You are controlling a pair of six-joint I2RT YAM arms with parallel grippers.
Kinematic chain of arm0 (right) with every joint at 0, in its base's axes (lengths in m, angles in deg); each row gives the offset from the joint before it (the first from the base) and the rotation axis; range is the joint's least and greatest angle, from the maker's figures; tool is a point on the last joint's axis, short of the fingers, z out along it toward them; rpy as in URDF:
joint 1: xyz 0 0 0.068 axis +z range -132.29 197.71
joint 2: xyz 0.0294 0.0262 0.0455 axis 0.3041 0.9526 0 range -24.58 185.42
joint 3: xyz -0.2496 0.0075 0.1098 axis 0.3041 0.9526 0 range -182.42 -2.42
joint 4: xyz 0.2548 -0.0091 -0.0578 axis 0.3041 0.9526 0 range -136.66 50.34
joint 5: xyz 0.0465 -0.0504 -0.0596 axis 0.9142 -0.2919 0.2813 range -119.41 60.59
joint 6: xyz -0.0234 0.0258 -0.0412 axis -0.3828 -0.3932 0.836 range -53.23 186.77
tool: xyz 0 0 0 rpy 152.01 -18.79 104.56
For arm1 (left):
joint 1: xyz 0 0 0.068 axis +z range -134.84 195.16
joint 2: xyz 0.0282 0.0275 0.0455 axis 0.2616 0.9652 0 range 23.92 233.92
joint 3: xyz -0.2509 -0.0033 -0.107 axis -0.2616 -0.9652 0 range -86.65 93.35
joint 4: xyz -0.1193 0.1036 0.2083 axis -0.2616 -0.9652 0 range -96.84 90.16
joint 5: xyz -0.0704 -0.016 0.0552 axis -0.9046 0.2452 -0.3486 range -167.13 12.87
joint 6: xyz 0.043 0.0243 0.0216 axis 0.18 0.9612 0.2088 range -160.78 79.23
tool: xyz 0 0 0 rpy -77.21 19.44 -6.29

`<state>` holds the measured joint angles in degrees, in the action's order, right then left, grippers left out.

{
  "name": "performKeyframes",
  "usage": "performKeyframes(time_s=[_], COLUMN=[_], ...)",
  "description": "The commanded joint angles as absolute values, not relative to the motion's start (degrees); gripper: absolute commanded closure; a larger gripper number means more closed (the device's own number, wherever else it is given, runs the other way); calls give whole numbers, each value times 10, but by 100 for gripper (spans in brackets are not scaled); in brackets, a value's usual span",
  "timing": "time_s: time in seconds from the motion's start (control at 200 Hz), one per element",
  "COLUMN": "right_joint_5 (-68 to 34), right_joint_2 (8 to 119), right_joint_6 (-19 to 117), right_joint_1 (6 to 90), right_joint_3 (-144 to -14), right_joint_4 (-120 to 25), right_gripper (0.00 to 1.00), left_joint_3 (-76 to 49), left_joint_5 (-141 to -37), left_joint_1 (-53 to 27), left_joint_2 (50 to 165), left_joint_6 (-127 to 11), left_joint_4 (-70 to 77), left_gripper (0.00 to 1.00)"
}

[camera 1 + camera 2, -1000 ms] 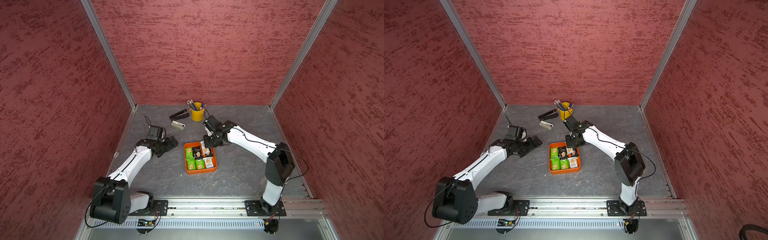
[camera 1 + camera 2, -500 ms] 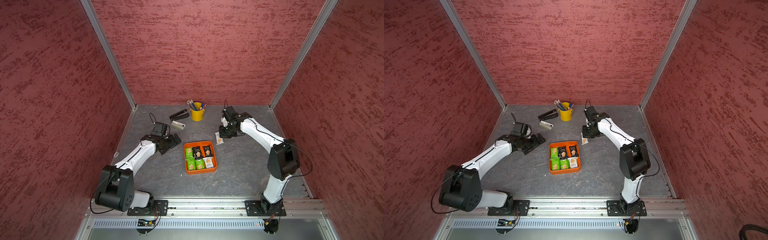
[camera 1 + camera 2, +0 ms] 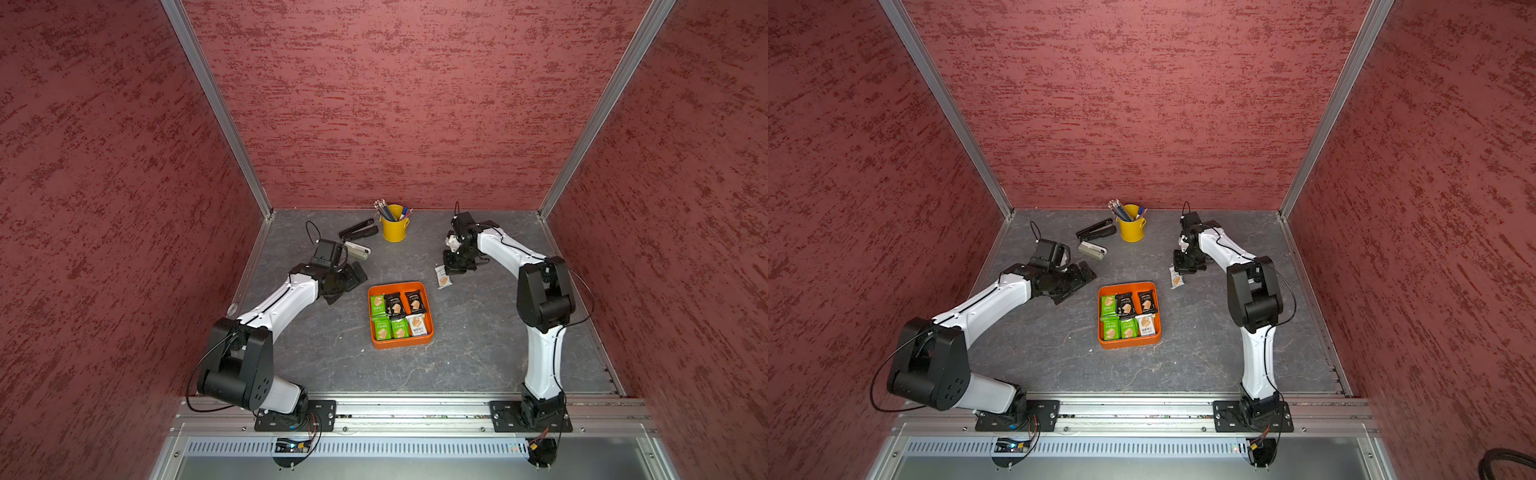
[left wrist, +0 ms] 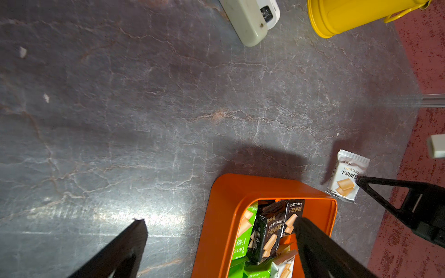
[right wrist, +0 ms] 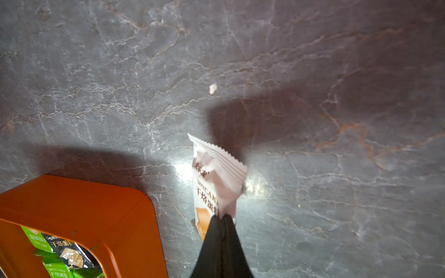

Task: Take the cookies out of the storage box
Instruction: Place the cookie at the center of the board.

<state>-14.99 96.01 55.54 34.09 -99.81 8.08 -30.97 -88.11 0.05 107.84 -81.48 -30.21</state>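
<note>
In both top views the storage box [image 3: 400, 345] is seen on the grey table [image 3: 316, 357] between the two arms. The cookies [image 3: 397, 316] are packed inside it in green, black and white wrappers. One white packet [image 3: 443, 277] is found outside the box, just beyond its far right corner, at the tip of the right gripper [image 3: 449, 270]. From above, the jaws there are too small to be read. In the right wrist view they are shown pressed together on the packet's lower edge, with the wrapper creased above them. Whether the packet is resting on the table or held just clear of it cannot be told.

The left gripper [image 3: 349, 282] is held low near the box's far left corner, jaws spread wide and nothing between them. Only in the left wrist view is one finger [image 4: 317, 245] seen across the box and the other across bare table. A yellow pencil cup [image 3: 394, 229], a black stapler [image 3: 358, 231] and a grey-white device [image 3: 358, 250] are shown whole in the top views alone.
</note>
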Motion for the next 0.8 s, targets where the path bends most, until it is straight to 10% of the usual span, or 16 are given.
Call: performKeyframes(time_s=[0.0,0.796], right_joint_5=[-129,-160], right_joint_2=[975,863], right_joint_6=[568,499], right_joint_1=[327,328], right_joint_3=[-1013,-908], right_joint_4=[82,65], right_gripper=[100,62], left_joint_3=[-296,-298], left_joint_5=[-865,-881], left_joint_1=[-6,-22], left_joint_2=[1086,1058], left_joint_6=[-824,-776], left_joint_4=[-297,-333], left_gripper=[0,0])
